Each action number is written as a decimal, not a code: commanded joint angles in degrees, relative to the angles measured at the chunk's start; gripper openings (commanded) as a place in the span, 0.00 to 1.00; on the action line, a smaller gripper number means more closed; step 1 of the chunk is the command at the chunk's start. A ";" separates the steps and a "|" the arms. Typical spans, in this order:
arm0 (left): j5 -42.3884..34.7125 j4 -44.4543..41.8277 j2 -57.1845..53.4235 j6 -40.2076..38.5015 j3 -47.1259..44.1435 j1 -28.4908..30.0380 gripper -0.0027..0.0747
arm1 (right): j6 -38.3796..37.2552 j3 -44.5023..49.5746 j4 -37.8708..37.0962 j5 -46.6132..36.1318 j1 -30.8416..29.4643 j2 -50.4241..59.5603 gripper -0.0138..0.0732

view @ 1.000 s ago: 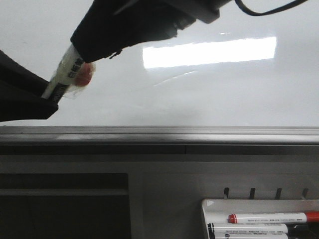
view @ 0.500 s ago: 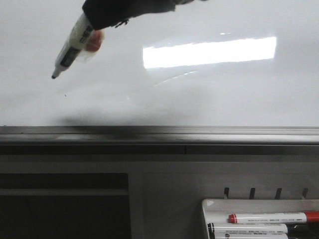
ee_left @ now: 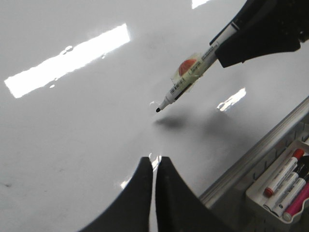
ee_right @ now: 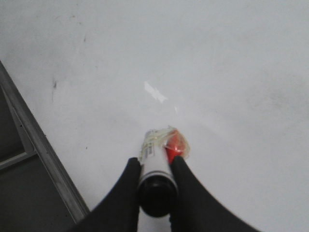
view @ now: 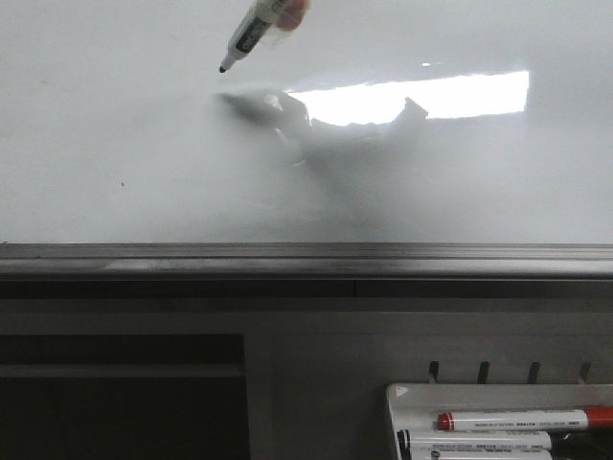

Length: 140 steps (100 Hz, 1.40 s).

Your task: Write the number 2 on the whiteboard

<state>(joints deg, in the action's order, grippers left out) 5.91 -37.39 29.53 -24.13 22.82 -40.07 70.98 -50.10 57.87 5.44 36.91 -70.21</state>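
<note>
Since half a second ago the marker [view: 257, 31] has travelled up and to the right across the front view, from the upper left of the board to the top centre, and the dark arm that held it has slid almost wholly out of the top of the picture. Nearest the front camera, at the lower right, a white pen tray [view: 402, 395] holds a red-capped marker [view: 527, 419] with other pens below it. Beyond it runs the grey bottom rail [view: 306, 259], and past that lies the whiteboard [view: 115, 115], glossy, with a bright rectangular light reflection [view: 431, 96] partly broken by a dark mirrored shape. A tiny black dot [view: 122, 182] sits low on the left of the board; no stroke of the number 2 shows anywhere on it. The marker is tilted, its black tip pointing down and to the left, very close to the board, though whether it touches cannot be told. The right gripper [ee_right: 154, 164] is clamped on the marker's barrel, one finger on each side, with an orange sticker [ee_right: 175, 143] under clear tape just ahead of the fingers. The left gripper [ee_left: 154, 166] has its two dark fingers pressed together on nothing, above the bare board.
</note>
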 commanded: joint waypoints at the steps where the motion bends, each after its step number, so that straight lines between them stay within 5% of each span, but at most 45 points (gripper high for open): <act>1: -5.14 0.39 0.07 -1.84 1.80 1.61 0.01 | 0.41 -1.68 0.77 -2.86 -0.88 1.76 0.08; 72: -9.33 0.52 0.07 -1.93 1.80 6.95 0.01 | 0.41 2.65 3.49 -6.12 -9.51 6.99 0.08; 100: -9.33 0.52 0.07 -1.93 1.80 6.95 0.01 | 0.41 7.47 6.82 2.85 -8.44 4.17 0.08; 123: -9.33 0.52 0.07 -1.93 1.80 6.95 0.01 | 0.41 5.30 6.82 -1.39 -1.88 -1.34 0.08; 140: -9.33 0.52 0.07 -1.93 1.80 6.95 0.01 | 0.41 7.96 6.82 -2.58 -3.67 2.01 0.08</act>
<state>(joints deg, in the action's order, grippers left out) 0.36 -37.39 29.53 -25.38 22.82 -33.15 70.98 -42.52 64.53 9.16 35.10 -71.06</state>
